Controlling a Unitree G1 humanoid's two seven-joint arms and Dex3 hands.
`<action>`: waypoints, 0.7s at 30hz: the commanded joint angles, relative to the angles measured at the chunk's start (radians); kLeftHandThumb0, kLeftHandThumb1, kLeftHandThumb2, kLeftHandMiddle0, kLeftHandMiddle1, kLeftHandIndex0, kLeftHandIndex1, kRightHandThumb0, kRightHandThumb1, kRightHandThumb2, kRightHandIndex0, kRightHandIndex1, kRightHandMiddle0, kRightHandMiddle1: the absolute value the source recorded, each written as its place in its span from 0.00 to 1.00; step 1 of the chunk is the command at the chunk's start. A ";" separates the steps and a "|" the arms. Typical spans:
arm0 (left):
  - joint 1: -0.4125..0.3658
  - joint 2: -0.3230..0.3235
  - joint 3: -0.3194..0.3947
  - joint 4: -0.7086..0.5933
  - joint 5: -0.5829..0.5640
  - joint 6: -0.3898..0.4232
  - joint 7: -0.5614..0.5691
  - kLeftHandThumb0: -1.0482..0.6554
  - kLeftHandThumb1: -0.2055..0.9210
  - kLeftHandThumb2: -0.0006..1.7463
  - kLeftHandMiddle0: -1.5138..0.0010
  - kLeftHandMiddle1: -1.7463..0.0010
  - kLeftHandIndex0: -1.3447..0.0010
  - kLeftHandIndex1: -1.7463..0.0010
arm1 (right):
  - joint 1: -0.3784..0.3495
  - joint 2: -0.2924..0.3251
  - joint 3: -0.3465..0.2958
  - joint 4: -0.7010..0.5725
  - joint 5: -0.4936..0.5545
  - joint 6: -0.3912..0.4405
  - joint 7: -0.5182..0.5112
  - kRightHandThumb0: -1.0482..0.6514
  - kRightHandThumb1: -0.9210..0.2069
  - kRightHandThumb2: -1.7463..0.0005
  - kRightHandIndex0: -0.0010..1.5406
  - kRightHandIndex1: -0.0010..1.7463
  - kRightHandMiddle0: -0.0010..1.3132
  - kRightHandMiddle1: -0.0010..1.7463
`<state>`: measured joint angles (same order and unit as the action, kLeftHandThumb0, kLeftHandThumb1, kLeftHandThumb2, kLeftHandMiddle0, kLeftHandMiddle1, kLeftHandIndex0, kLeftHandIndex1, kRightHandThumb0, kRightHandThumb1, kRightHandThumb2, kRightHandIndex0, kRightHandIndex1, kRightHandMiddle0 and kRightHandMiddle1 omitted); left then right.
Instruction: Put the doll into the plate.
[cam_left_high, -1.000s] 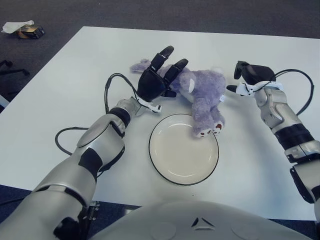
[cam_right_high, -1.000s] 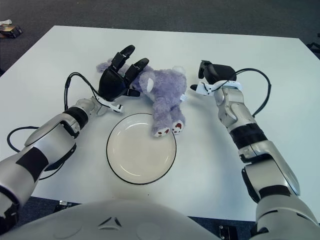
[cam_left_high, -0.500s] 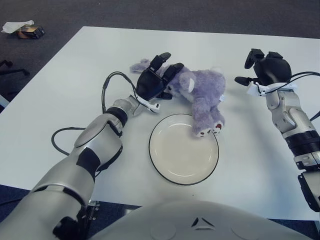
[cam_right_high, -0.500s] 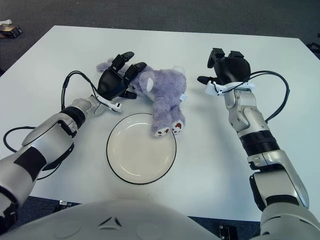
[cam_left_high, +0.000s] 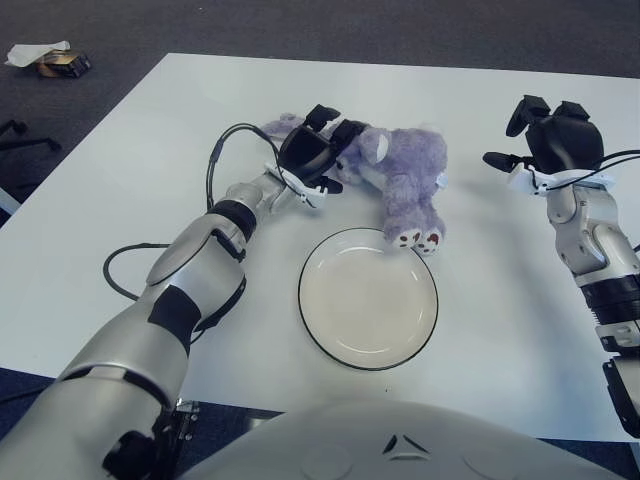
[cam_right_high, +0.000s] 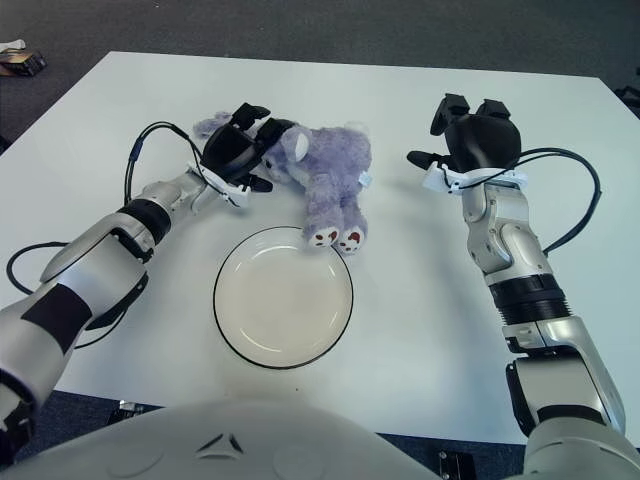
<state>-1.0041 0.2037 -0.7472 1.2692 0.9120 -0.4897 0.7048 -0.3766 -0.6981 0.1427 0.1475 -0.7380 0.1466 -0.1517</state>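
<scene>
The left robot hand (cam_left_high: 312, 158) is reaching across the white surface (cam_left_high: 130, 170) and curling its dark fingers (cam_right_high: 245, 115) around the head end of the purple doll (cam_left_high: 405, 180), not yet clamped on it at the doll's left side. The doll is lying on the surface just beyond the far rim of the plate (cam_left_high: 367, 298), its body running from the head on the left down toward its feet, whose pale soles are sitting right at the plate's far edge, touching or just overlapping the rim; which of the two I cannot tell. The plate itself is holding nothing. The right robot hand (cam_right_high: 478, 140) is hovering to the right of the doll, well apart from it, with its fingers loosely spread and gripping nothing. Black cables (cam_left_high: 215, 175) are trailing from both wrists over the surface.
</scene>
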 joint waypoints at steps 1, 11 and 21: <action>0.004 0.011 -0.006 0.011 0.003 0.023 -0.107 0.10 0.77 0.30 1.00 0.69 1.00 0.61 | 0.022 -0.013 -0.022 -0.030 -0.011 0.008 0.013 0.41 0.03 0.68 0.11 0.97 0.17 1.00; -0.039 0.000 -0.026 0.010 0.012 0.054 -0.241 0.01 0.99 0.15 0.99 0.91 1.00 0.81 | 0.085 0.003 -0.065 -0.115 -0.006 0.034 0.029 0.41 0.04 0.67 0.13 0.95 0.17 1.00; -0.063 -0.038 -0.002 0.013 -0.019 0.074 -0.281 0.00 1.00 0.13 0.98 0.93 1.00 0.87 | 0.127 0.011 -0.075 -0.178 -0.018 0.058 0.059 0.41 0.02 0.69 0.14 0.95 0.16 1.00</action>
<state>-1.0674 0.1785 -0.7465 1.2637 0.8895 -0.4306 0.4616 -0.2635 -0.6888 0.0788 -0.0100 -0.7390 0.1952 -0.1019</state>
